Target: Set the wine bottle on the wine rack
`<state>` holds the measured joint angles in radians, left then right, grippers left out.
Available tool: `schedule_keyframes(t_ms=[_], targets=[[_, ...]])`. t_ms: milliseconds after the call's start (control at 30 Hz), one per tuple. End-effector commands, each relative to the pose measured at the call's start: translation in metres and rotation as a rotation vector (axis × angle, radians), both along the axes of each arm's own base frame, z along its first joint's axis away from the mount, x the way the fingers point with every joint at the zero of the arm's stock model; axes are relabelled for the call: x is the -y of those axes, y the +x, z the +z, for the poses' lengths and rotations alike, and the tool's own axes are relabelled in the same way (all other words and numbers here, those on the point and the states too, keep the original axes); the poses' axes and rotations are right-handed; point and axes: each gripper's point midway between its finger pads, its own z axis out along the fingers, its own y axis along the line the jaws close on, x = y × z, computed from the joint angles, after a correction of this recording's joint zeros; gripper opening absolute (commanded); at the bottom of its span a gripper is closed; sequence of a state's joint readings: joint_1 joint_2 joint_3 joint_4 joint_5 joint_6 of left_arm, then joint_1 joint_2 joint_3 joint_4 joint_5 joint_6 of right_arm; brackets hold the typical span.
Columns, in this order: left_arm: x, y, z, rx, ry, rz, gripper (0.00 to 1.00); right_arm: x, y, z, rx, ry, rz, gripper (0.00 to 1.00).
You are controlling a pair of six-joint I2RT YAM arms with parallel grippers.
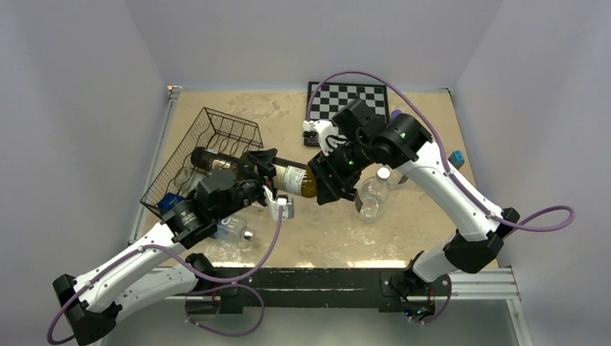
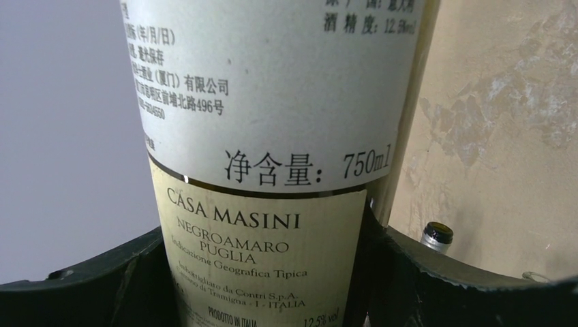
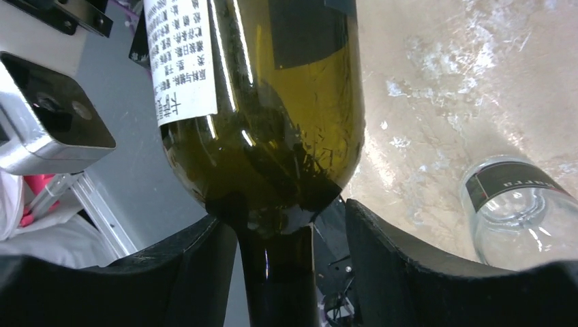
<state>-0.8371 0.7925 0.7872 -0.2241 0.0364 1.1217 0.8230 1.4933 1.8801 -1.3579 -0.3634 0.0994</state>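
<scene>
The wine bottle (image 1: 292,180) is dark olive glass with white labels. It is held level above the table, its base end over the black wire wine rack (image 1: 216,133) at the left. My left gripper (image 1: 252,171) is shut on the bottle's body; in the left wrist view (image 2: 266,262) both fingers press the labelled body (image 2: 272,102). My right gripper (image 1: 328,180) is at the neck. In the right wrist view (image 3: 283,235) the jaws straddle the neck (image 3: 279,272), with a clear gap on the right side, so it is open.
A black-and-white chessboard (image 1: 346,97) lies at the back. A clear plastic bottle (image 1: 371,196) lies under my right arm, also in the right wrist view (image 3: 518,211). Another clear bottle (image 1: 232,228) lies near my left arm. A blue block (image 1: 456,157) sits at the right.
</scene>
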Motion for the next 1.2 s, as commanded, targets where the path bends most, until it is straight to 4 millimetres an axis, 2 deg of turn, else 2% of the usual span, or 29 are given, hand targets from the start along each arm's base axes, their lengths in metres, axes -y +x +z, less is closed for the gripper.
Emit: schedule_keyframes(t_ms=[0,333,367,467,500,700,733,800,833,867,933,1167], targets=[[0.000,0.001,0.064,0.134,-0.204,0.008,0.00,-0.007,-0.003,-0.005,-0.017,0.020,0.043,0.60],[0.004,0.011,0.063,0.090,-0.219,0.046,0.00,-0.012,-0.004,-0.016,-0.057,-0.001,0.055,0.41],[0.005,0.012,0.063,0.085,-0.222,0.046,0.00,-0.013,-0.004,-0.016,-0.058,-0.001,0.054,0.36],[0.002,0.016,0.066,0.075,-0.234,0.081,0.00,-0.015,-0.001,-0.018,-0.058,-0.009,0.047,0.06],[0.003,0.017,0.067,0.071,-0.239,0.083,0.00,-0.014,0.000,-0.018,-0.055,-0.014,0.041,0.00],[0.000,0.019,0.067,0.071,-0.248,0.108,0.00,-0.012,0.013,-0.013,0.010,-0.028,-0.001,0.00],[-0.001,0.019,0.066,0.071,-0.243,0.108,0.13,-0.012,0.018,-0.011,0.031,-0.024,-0.020,0.00],[0.002,0.014,0.059,0.054,-0.220,0.077,0.54,-0.012,0.026,-0.005,0.071,-0.017,-0.063,0.00],[0.003,0.012,0.054,0.036,-0.202,0.064,0.66,-0.010,0.030,-0.002,0.090,-0.020,-0.088,0.00],[0.007,0.007,0.044,-0.001,-0.171,0.029,0.73,-0.008,0.035,0.000,0.106,-0.027,-0.116,0.00],[0.011,0.001,0.033,-0.046,-0.135,-0.007,0.98,-0.005,0.043,0.005,0.138,-0.036,-0.167,0.00],[0.010,-0.009,0.007,-0.103,-0.050,-0.045,0.99,0.001,0.069,0.016,0.228,-0.050,-0.298,0.00]])
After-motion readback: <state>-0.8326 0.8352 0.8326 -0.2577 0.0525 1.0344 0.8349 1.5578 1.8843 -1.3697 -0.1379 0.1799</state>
